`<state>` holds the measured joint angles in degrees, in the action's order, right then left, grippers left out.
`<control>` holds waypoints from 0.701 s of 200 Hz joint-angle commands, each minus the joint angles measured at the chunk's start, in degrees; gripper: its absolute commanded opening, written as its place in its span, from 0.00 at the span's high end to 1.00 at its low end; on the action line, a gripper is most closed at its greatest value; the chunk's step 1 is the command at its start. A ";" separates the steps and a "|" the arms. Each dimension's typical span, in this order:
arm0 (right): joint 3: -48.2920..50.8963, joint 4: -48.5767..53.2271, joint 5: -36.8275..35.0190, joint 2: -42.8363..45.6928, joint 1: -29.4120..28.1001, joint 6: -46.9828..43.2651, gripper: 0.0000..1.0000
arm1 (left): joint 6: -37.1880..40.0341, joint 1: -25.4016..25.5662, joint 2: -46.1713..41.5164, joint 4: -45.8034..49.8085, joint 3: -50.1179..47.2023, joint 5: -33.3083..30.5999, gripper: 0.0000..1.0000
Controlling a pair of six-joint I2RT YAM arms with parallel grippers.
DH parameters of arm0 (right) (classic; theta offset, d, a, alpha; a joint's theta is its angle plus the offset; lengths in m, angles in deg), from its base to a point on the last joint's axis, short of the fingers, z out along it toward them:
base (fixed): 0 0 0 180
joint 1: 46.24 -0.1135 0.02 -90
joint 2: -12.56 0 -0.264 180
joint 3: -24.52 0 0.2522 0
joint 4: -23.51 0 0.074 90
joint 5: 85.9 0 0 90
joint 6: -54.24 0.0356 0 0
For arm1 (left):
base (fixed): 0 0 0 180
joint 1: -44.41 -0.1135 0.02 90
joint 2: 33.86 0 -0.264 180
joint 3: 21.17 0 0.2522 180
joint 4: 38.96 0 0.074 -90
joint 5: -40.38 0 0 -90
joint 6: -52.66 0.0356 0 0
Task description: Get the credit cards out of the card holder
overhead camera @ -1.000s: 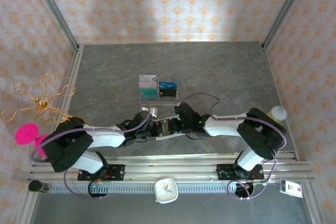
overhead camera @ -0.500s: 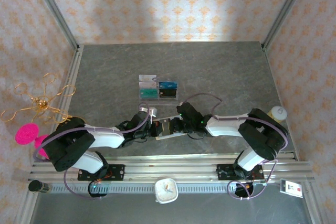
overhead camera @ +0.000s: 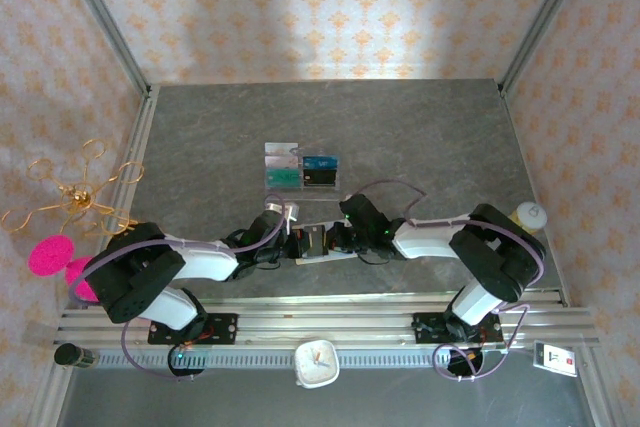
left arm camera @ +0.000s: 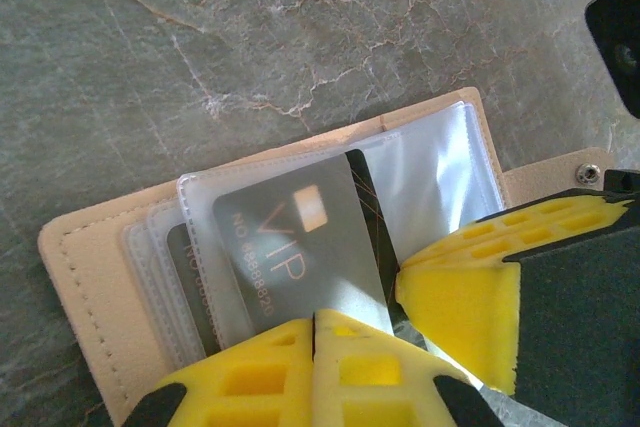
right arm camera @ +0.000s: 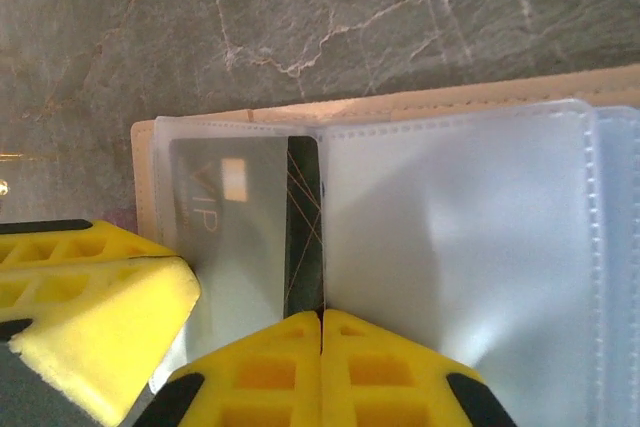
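Note:
The beige card holder lies open near the table's front edge, between the two grippers. Its clear sleeves fan out over the beige cover. A dark credit card marked VIP sits in one sleeve, with a dark strip of it sticking out uncovered. My left gripper is shut on the near edge of that sleeve. My right gripper is shut on the card's exposed strip. In the top view the left gripper and right gripper face each other over the holder.
A clear tray with several cards stands mid-table behind the holder. A gold wire ornament and a pink piece are at the left, a white round thing at the right. A small white open container sits below the front rail.
My right gripper's jaws have closed onto the card's exposed edge. The card holder has shifted slightly between the grippers. The left gripper stayed shut.

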<state>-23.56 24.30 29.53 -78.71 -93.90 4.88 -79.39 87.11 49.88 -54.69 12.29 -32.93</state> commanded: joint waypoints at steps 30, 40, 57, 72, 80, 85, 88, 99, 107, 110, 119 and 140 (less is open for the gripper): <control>1.47 5.21 -5.47 2.55 -0.03 3.31 0.84 | 0.04 -0.09 2.34 6.34 -2.77 -0.22 1.00; 2.12 5.32 -5.89 3.10 0.42 3.01 0.82 | -0.06 -0.16 2.25 6.53 -3.13 -0.75 1.00; 2.40 4.01 -3.99 2.30 0.55 1.65 0.79 | 0.46 -0.22 2.57 6.90 -3.13 -0.95 1.00; 2.07 0.82 0.89 0.13 0.55 0.42 0.80 | 0.64 -0.21 3.75 6.34 -3.18 -0.30 1.00; 2.26 -1.63 3.02 -0.44 0.55 0.26 0.80 | 0.65 -0.24 4.50 5.96 -3.03 0.24 1.00; 2.07 -2.31 3.64 -0.58 0.55 0.08 0.80 | 0.65 -0.17 4.91 6.00 -2.84 0.36 1.00; 1.99 -2.54 4.04 -0.66 0.55 -0.09 0.79 | 0.65 -0.16 5.08 5.95 -2.76 0.52 1.00; 1.27 -2.54 4.70 -0.68 0.55 -0.98 0.79 | 0.73 -0.11 5.44 5.85 -2.68 0.45 1.00; 0.65 -2.11 4.80 -0.74 0.55 -1.67 0.80 | 0.90 -0.03 5.62 5.93 -2.53 0.45 1.00; 0.47 -1.94 4.80 -0.73 0.55 -1.78 0.80 | 0.98 0.01 5.67 6.10 -2.42 0.46 1.00; -0.22 -0.90 4.27 -0.84 0.55 -2.10 0.82 | 1.17 0.16 5.79 6.61 -2.15 0.37 1.00; -0.65 0.83 2.18 -0.66 0.55 -2.17 0.94 | 1.08 0.19 5.00 7.01 -2.62 0.04 1.00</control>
<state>-22.82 23.25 31.59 -78.27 -92.83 4.33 -79.28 87.00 51.68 -58.21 11.66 -32.96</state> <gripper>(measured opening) 0.106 0.049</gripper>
